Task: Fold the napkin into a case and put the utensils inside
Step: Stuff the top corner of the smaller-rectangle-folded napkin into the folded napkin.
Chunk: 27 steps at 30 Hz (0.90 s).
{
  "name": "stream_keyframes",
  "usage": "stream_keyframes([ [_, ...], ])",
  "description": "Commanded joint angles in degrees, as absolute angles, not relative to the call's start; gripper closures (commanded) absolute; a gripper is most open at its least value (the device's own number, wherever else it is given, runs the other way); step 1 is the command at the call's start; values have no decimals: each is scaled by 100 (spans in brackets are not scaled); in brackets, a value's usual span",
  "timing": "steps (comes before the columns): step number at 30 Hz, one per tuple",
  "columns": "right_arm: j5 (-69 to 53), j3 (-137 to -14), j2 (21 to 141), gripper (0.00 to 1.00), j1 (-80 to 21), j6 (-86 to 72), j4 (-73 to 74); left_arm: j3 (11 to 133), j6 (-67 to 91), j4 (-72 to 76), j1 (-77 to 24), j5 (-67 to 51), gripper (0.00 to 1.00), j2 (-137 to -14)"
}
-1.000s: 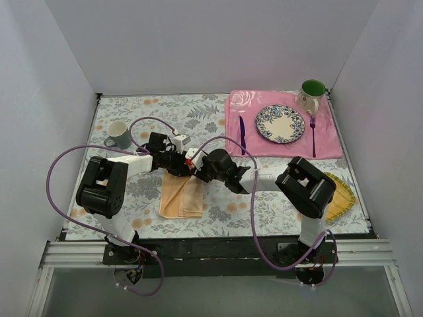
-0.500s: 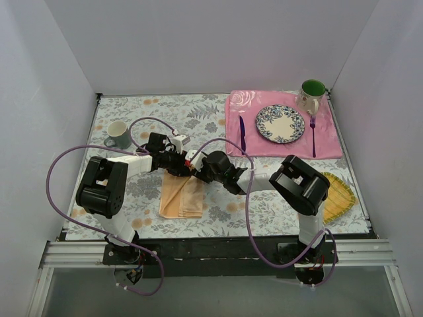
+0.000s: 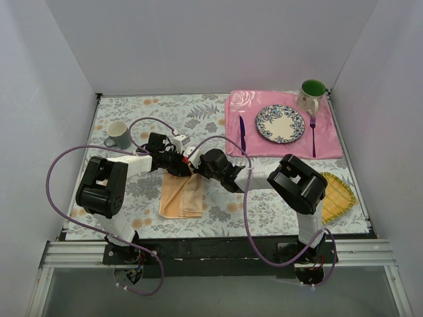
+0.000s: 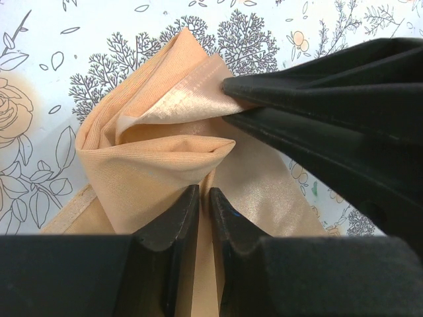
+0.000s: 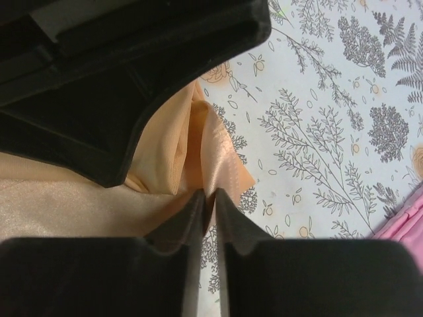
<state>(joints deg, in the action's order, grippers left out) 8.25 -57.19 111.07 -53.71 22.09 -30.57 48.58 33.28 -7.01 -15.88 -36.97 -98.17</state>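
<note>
Two end effectors hung close together over the far end of the napkin (image 3: pixel 182 197), which lay part-folded on the desk, left of the middle and toward the near edge. The left end effector (image 4: pixel 203 195) was pressed nearly together on a raised fold of the napkin; the right end effector (image 5: pixel 209 196) pinched the corner just beside it. Thin, limp and faintly glossy, the napkin looked light and apt to slump or slip, best taken by corners and hems. The knife (image 3: pixel 242 134) and fork (image 3: pixel 312 135) lay on the pink placemat (image 3: pixel 264 148) at the far right corner, either side of the plate (image 3: pixel 280 123).
</note>
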Motion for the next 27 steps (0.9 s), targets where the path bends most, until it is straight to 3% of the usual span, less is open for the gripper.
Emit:
stream_keyframes([
  [1,897,-5977,11127,87,-5397,2109,-3243,4702,3261,-932,-1582,-3568,87,-9923],
  [2,879,-5959,11118,97,-5396,2101,-3243,4711,3278,-932,-1573,-3577,87,-9905],
  [3,835,-5950,11109,99,-5388,2092,-3243,4720,3313,-940,-1556,-3586,87,-9897],
  [22,817,-5985,11083,99,-5405,1907,-3208,5713,4297,-1591,-1784,-3630,88,-9905],
  [27,817,-5977,11074,99,-5396,1872,-3225,5669,4649,-1503,-1784,-3647,93,-10054],
])
